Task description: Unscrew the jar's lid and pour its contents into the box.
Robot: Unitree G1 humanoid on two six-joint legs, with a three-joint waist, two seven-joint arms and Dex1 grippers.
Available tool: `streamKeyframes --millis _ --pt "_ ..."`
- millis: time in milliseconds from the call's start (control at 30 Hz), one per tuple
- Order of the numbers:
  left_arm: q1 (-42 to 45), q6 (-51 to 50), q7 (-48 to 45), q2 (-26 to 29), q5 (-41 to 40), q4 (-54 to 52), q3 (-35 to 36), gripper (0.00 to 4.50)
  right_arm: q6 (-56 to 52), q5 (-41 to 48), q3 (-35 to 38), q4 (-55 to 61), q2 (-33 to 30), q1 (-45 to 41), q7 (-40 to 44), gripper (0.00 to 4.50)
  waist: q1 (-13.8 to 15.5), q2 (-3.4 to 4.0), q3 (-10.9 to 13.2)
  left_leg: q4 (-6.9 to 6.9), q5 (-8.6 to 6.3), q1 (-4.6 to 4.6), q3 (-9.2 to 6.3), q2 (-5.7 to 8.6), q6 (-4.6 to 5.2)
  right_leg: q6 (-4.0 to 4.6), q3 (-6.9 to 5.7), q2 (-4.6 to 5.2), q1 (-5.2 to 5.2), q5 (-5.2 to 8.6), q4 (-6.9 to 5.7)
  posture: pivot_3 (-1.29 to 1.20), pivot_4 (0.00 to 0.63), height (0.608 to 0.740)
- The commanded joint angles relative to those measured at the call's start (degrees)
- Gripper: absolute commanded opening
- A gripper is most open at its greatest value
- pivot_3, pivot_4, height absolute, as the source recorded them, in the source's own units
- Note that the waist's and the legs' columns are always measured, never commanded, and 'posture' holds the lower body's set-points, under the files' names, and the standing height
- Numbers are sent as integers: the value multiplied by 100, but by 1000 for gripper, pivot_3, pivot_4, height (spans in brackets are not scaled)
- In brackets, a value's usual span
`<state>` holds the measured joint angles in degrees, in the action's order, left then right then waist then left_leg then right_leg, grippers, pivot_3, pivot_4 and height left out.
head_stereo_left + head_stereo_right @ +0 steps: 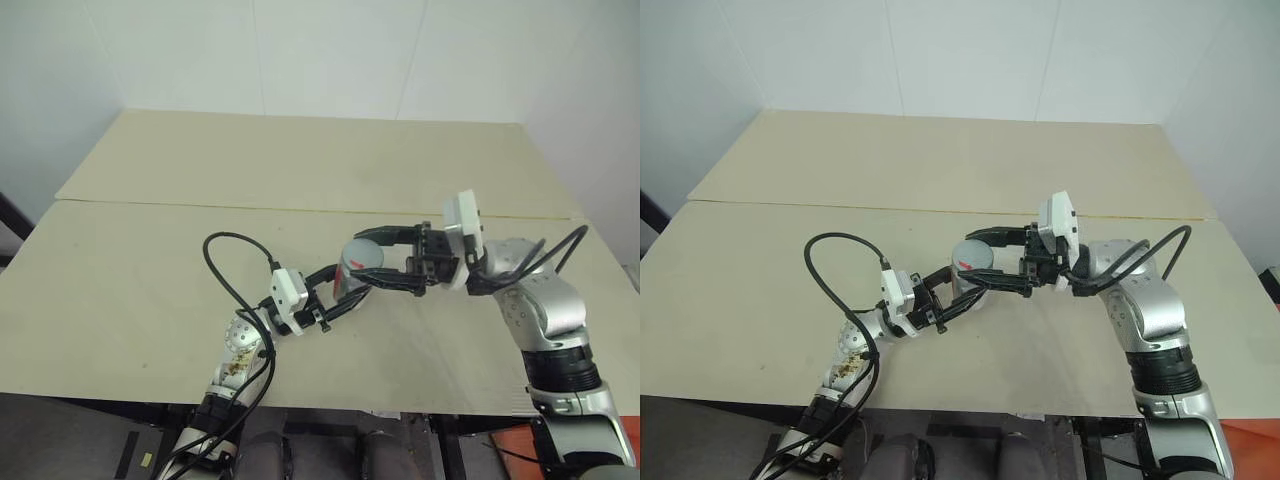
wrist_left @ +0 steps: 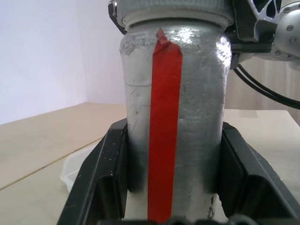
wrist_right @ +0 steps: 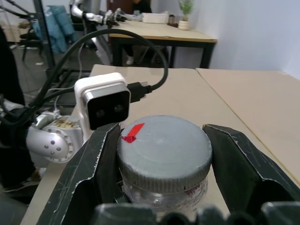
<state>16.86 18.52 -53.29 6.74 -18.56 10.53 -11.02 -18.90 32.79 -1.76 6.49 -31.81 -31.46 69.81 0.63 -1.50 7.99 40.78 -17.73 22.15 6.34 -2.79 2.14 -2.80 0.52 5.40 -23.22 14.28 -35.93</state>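
The jar (image 1: 352,275), silver-grey with a red stripe (image 2: 164,140) down its side, is held upright above the middle of the table. My left gripper (image 1: 345,292) is shut on its body from the left, with a black finger (image 2: 105,173) pressed to each side. The grey lid (image 3: 164,152), with a small red mark, sits on top of the jar. My right gripper (image 3: 161,133) reaches in from the right and is shut on the lid's rim. A corner of the clear box (image 2: 75,166) shows on the table beyond the jar. The contents are hidden inside the jar.
The tan table (image 1: 150,260) spreads wide around both arms, with a seam (image 1: 200,205) running across its far half. A black cable (image 1: 225,270) loops up from my left wrist. White walls stand behind the table.
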Motion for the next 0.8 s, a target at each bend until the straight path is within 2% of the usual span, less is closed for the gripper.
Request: streamKeyframes --millis 33,233,600,800 --pt "-112 -112 -186 48 -131 -273 -110 2097 229 6 89 -145 -41 -347 208 2954 -4 0 0 0 0 0 1 0 0 0 1 0 0 0 0 0 150 740" --pt "-163 -156 -241 125 -175 -322 -124 2097 -7 119 129 -484 -2 -683 242 2954 -9 1 0 0 1 -2 0 -2 -3 0 1 0 -1 0 -4 0 150 740" --pt "-189 -142 -434 210 -247 -307 -174 2097 278 394 283 -580 199 -676 704 2954 -2 1 1 0 3 0 2 -2 -4 0 -1 0 -1 0 0 0 150 740" --pt "-147 45 -481 181 -160 -188 -175 2097 -58 518 271 -632 138 -788 688 2954 -4 6 4 0 3 0 2 -2 -4 1 1 1 -2 0 -3 0 150 740"
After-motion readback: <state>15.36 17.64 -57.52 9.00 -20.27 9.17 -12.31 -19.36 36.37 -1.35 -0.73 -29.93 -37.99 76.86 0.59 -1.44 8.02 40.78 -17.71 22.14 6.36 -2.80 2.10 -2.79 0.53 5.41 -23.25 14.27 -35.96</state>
